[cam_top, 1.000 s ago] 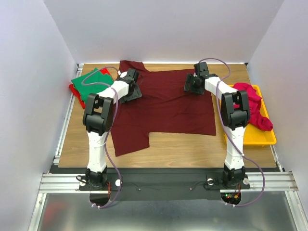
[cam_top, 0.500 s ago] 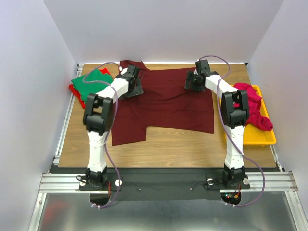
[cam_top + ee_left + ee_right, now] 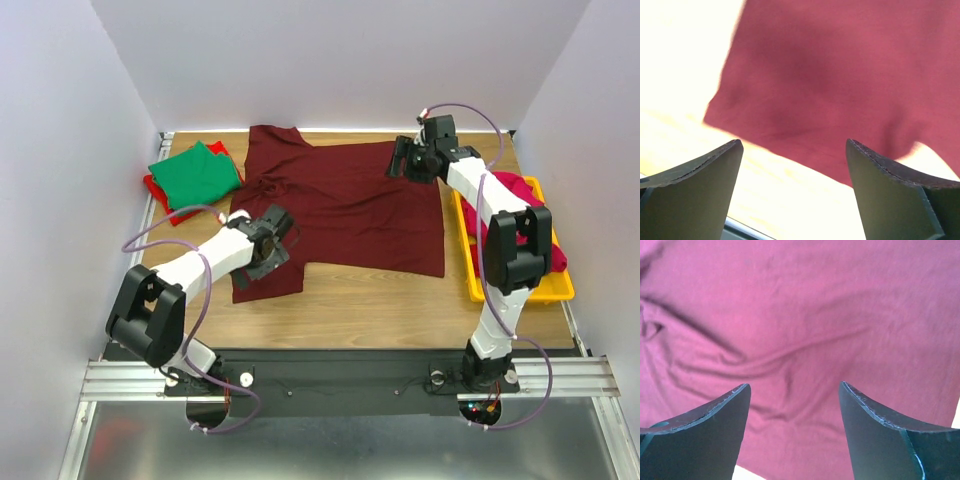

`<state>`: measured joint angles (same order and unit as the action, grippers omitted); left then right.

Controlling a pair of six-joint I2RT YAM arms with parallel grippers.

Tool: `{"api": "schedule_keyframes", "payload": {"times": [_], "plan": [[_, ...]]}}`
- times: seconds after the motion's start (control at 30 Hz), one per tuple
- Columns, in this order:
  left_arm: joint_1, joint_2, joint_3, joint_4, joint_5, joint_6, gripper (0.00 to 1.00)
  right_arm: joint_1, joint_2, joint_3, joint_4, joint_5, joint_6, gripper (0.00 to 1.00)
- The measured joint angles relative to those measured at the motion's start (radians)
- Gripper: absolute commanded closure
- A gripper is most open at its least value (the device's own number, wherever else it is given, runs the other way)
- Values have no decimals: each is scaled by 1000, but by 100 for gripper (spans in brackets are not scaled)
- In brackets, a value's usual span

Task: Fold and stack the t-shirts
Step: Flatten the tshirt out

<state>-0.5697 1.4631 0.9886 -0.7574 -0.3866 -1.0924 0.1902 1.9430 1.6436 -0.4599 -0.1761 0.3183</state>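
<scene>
The maroon t-shirt (image 3: 345,205) lies spread across the counter (image 3: 380,300), with bare wood along its near edge. The left gripper (image 3: 793,145), fingers parted, hangs over its near-left corner. The right gripper (image 3: 793,386), likewise parted, is over its far-right part.

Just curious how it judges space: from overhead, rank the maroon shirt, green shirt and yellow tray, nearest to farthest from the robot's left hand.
1. The maroon shirt: spread mid-table, right beneath the left hand.
2. The green shirt: folded, back-left corner.
3. The yellow tray: far right side.
</scene>
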Motion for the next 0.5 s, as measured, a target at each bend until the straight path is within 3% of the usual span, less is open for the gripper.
{"api": "schedule_keyframes", "payload": {"times": [0.23, 0.5], "plan": [[-6, -18, -101, -39, 4, -308, 12, 0, -20, -87, 10, -62, 27, 23], [-6, -37, -141, -13, -2, -546, 18, 0, -21, -89, 22, -78, 30, 23]]}}
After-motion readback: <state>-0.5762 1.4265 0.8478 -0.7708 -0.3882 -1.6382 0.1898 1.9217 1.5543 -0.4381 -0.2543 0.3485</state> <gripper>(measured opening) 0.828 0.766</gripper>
